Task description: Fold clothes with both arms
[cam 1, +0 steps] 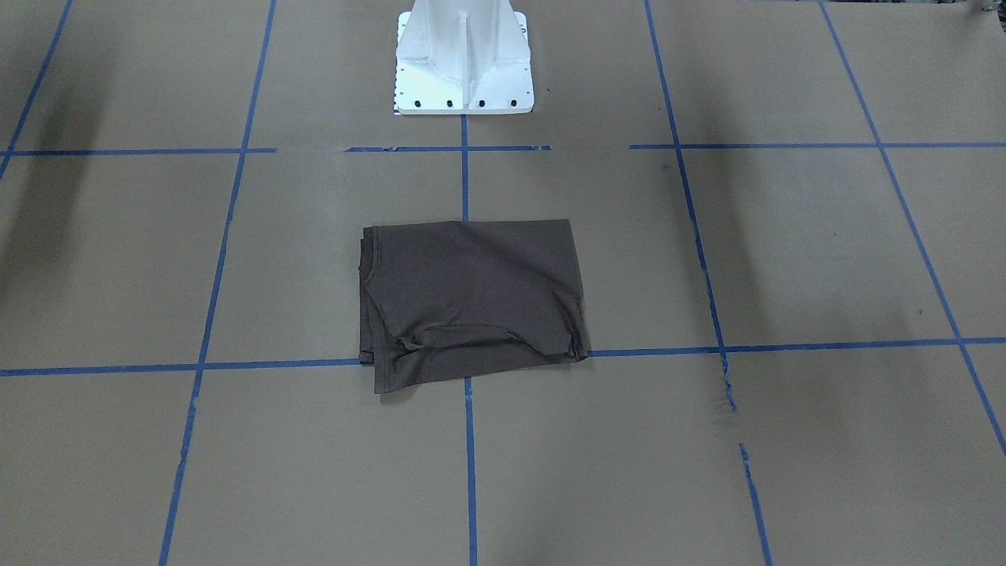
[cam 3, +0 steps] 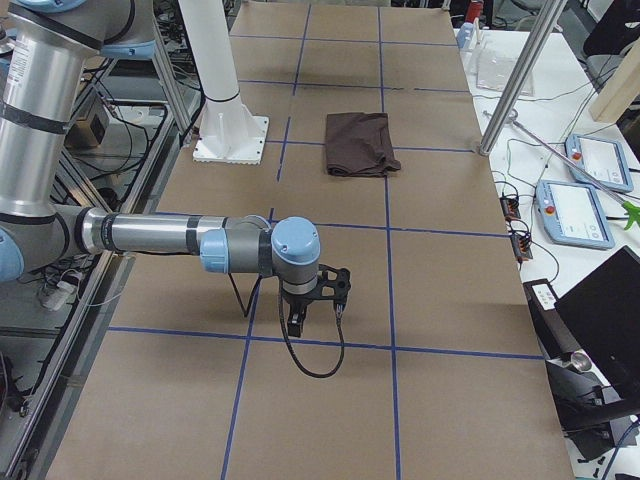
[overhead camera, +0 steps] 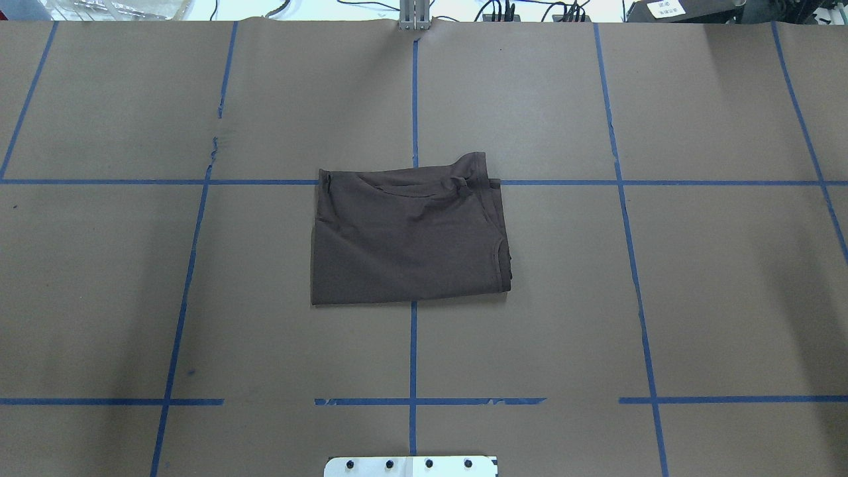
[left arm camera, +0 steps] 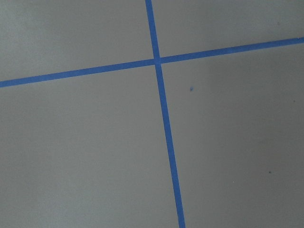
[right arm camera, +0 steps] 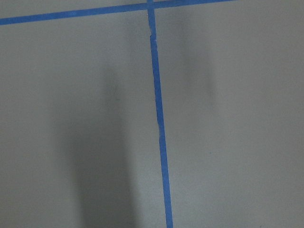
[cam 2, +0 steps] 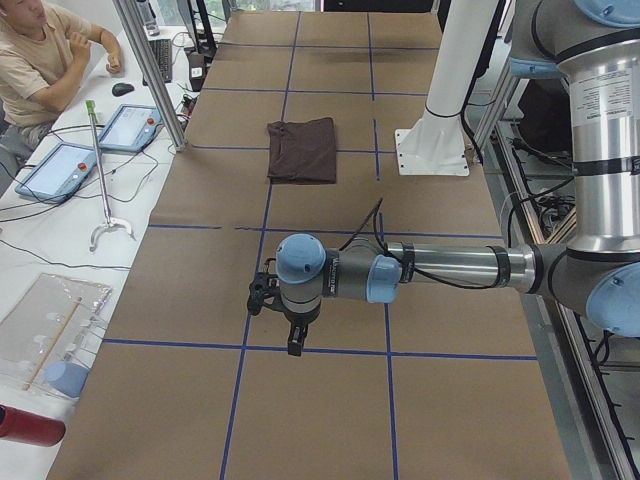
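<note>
The dark brown T-shirt [cam 1: 471, 303] lies folded into a rough rectangle at the middle of the paper-covered table; it also shows in the overhead view [overhead camera: 407, 232] and both side views [cam 2: 302, 150] [cam 3: 360, 143]. No gripper touches it. My left gripper [cam 2: 293, 340] hangs over bare paper far from the shirt, toward the table's left end. My right gripper [cam 3: 296, 322] hangs over bare paper toward the right end. Both show only in the side views, so I cannot tell whether they are open or shut. The wrist views show only paper and blue tape.
The white pedestal base [cam 1: 464, 71] stands just behind the shirt on the robot's side. Blue tape lines [overhead camera: 413, 344] grid the brown paper. An operator [cam 2: 40, 50] sits at a side bench with tablets [cam 2: 130, 127] and a grabber tool [cam 2: 105, 190].
</note>
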`<state>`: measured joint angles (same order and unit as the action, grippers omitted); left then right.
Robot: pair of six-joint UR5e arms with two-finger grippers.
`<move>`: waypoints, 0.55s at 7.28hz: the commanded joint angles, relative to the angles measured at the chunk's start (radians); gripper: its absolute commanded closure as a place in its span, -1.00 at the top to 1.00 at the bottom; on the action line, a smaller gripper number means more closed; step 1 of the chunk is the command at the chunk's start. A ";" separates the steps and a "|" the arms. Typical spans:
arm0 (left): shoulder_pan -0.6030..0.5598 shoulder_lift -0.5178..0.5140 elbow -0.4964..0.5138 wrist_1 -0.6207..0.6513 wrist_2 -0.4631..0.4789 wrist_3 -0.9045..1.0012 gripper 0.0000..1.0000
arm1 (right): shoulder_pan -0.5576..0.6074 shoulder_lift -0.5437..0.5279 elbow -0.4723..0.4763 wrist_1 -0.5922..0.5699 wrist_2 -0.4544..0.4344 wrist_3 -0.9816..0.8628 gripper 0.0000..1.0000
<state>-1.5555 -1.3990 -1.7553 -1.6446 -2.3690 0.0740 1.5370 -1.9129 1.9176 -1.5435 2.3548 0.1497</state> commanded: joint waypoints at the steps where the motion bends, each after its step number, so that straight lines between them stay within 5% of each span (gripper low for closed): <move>1: 0.000 0.000 -0.003 0.003 0.002 0.000 1.00 | 0.000 0.000 -0.005 0.000 0.000 -0.002 1.00; 4: 0.000 -0.002 -0.001 0.008 0.002 -0.002 1.00 | 0.000 0.002 -0.006 0.000 0.001 -0.001 1.00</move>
<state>-1.5550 -1.4001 -1.7575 -1.6388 -2.3676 0.0733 1.5371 -1.9119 1.9119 -1.5432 2.3549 0.1483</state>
